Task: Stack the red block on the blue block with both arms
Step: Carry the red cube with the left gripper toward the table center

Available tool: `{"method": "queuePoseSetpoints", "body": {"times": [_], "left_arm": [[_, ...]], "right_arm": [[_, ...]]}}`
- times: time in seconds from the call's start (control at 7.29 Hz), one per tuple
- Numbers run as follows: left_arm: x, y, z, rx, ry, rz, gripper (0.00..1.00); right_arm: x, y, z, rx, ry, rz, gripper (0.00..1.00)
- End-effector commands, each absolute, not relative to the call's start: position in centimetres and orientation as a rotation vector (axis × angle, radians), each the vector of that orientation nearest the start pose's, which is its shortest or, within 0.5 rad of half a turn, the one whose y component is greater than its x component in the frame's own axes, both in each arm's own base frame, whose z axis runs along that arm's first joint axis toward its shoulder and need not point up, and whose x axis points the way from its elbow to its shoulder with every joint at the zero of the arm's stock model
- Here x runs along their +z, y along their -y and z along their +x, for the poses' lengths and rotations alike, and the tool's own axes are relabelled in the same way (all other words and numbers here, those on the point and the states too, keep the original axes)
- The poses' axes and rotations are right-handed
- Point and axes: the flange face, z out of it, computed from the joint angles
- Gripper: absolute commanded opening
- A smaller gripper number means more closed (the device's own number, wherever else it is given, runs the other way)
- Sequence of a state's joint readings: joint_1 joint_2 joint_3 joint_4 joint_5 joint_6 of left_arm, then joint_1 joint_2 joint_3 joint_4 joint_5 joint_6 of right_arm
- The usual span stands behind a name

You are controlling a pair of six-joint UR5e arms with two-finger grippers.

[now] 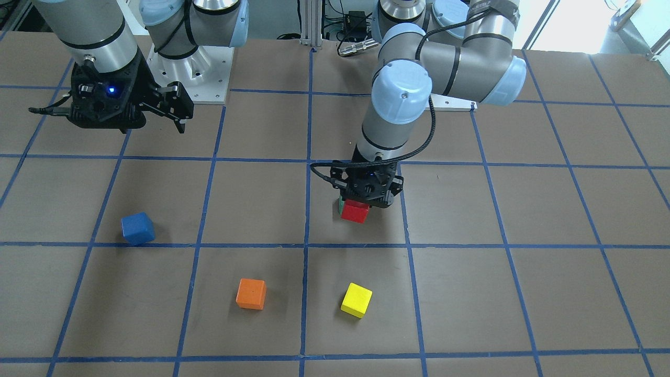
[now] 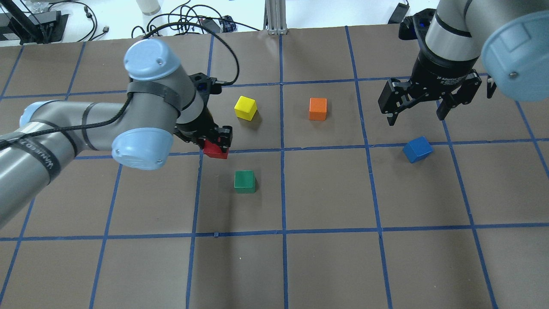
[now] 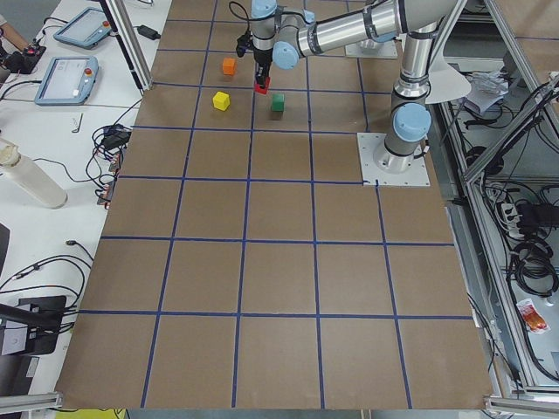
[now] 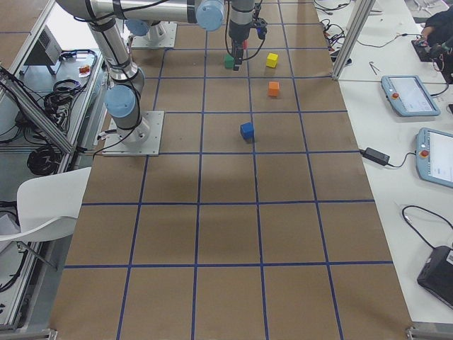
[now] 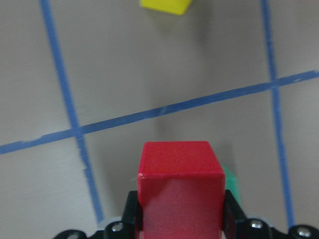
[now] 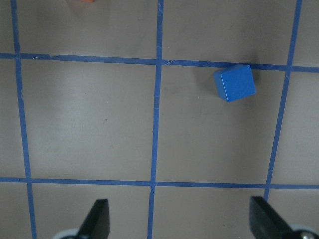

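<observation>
My left gripper [image 2: 216,146] is shut on the red block [image 2: 213,149] and holds it above the table, near the table's middle. The red block also shows in the front view [image 1: 355,211] and fills the bottom of the left wrist view [image 5: 179,191]. The blue block [image 2: 417,149] lies alone on the table on my right side; it also shows in the front view [image 1: 137,229] and the right wrist view [image 6: 235,82]. My right gripper [image 2: 416,109] hangs open and empty above the table, a little nearer to me than the blue block.
A green cube [image 2: 245,181] sits just nearer to me than the red block. A yellow cube [image 2: 245,107] and an orange cube [image 2: 318,109] lie farther out. Blue tape lines grid the brown table [image 2: 326,266].
</observation>
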State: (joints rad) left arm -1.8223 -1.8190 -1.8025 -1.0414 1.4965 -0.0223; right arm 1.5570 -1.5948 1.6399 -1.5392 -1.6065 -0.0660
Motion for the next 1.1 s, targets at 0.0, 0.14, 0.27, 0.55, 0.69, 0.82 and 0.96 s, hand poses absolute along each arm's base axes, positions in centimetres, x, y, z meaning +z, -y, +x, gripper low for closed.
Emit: {"method": "queuePoseSetpoints", "body": {"times": [0.0, 0.14, 0.27, 0.55, 0.69, 0.82, 0.96], "left_arm": [[27.6, 53.1, -32.1, -0.083, -3.22, 0.26, 0.0], [25.8, 53.9, -33.4, -0.047, -3.216, 0.253, 0.0], [24.2, 54.8, -34.0, -0.02, -3.21, 0.261, 0.0], [21.4, 54.2, -36.7, 0.036, -3.183, 0.313, 0.23], [19.9, 54.1, -36.7, 0.068, -3.175, 0.302, 0.83], [20.6, 54.4, -36.9, 0.034, -3.183, 0.289, 1.0], [23.1, 54.6, -36.6, -0.026, -3.191, 0.286, 1.0]], "right_arm": [[46.2, 47.6, 12.4, 0.123, -3.163, -0.084, 1.0], [46.2, 47.6, 12.4, 0.123, -3.164, -0.084, 1.0], [46.2, 47.6, 12.4, 0.123, -3.166, -0.084, 1.0], [46.2, 47.6, 12.4, 0.123, -3.167, -0.085, 1.0], [46.1, 47.6, 12.4, 0.126, -3.167, -0.085, 1.0], [46.2, 47.6, 12.4, 0.124, -3.167, -0.085, 1.0], [46.1, 47.6, 12.2, 0.126, -3.171, -0.087, 1.0]]}}
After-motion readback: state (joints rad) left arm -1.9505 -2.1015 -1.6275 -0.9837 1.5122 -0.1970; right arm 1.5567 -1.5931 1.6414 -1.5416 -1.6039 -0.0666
